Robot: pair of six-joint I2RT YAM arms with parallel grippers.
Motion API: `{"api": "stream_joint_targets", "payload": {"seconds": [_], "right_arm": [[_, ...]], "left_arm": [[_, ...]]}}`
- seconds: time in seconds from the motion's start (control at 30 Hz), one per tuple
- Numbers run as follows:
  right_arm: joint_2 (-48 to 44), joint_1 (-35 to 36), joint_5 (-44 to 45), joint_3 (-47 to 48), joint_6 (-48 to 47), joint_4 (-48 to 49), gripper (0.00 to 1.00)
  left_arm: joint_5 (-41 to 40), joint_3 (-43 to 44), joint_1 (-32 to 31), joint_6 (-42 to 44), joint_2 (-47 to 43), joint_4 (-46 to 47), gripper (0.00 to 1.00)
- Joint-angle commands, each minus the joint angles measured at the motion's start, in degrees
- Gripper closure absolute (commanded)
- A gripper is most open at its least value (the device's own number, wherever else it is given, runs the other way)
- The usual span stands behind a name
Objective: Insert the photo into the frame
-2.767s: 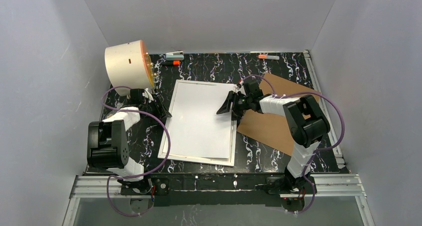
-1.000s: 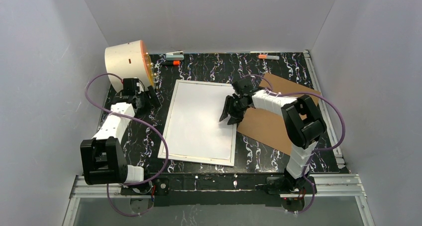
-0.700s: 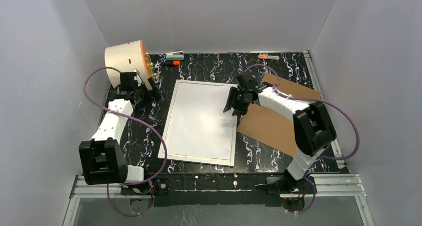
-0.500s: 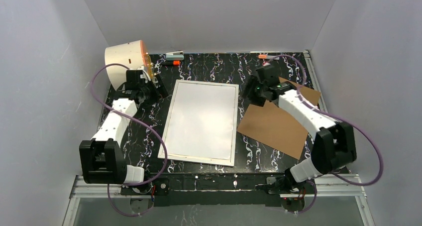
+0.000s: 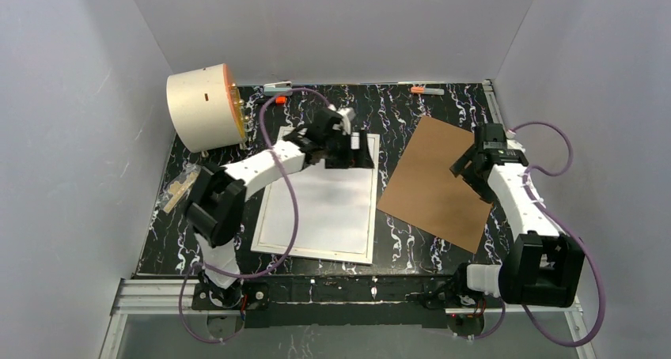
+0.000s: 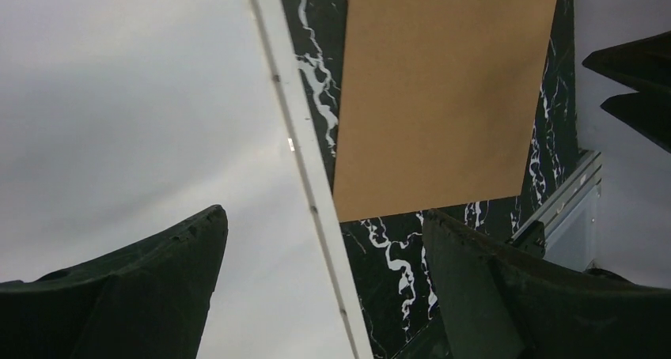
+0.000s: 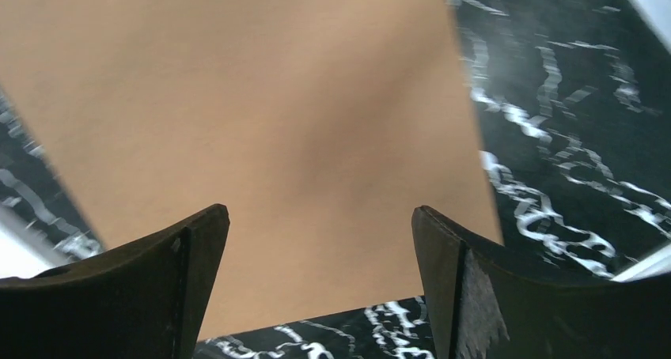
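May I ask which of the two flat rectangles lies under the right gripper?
The brown board, lying askew right of the white frame; the right gripper is open above it.

Left arm [image 5: 261, 165] reaches far and inward across the middle, left gripper [image 5: 348, 148] fingers wide apart. Right arm [image 5: 514, 201] elbow-bent at right side, right gripper [image 5: 468, 169] angled down-left, fingers spread.

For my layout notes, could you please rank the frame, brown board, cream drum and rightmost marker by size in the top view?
Largest to smallest: frame, brown board, cream drum, rightmost marker.
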Motion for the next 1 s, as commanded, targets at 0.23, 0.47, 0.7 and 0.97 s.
{"api": "stream_joint_targets", "payload": {"seconds": [0.23,0.47,0.7,0.97], "right_arm": [[-6.79,-17.01,-1.58,-7.09,-4.87,-3.41,0.04],[-3.08,-20.16,-6.39,-6.65,-4.32,-2.59,0.04],[-0.32,-23.25,-14.61,-9.23,-3.14,0.84,0.06],[0.5,-25.06,-15.27,-11.33,-3.98,2.08,0.07]], "left_arm": [[-6.43,20.07,-15.0,-1.16,20.36,-4.48,0.09],[-14.36,27.04,-15.99,-0.85,29.64,-7.7,0.09],[-21.55,31.76,-15.98,-0.55,34.13,-15.18,0.09],[-13.19,32.53,-15.99,-2.11,36.33,-17.6,0.1]]}}
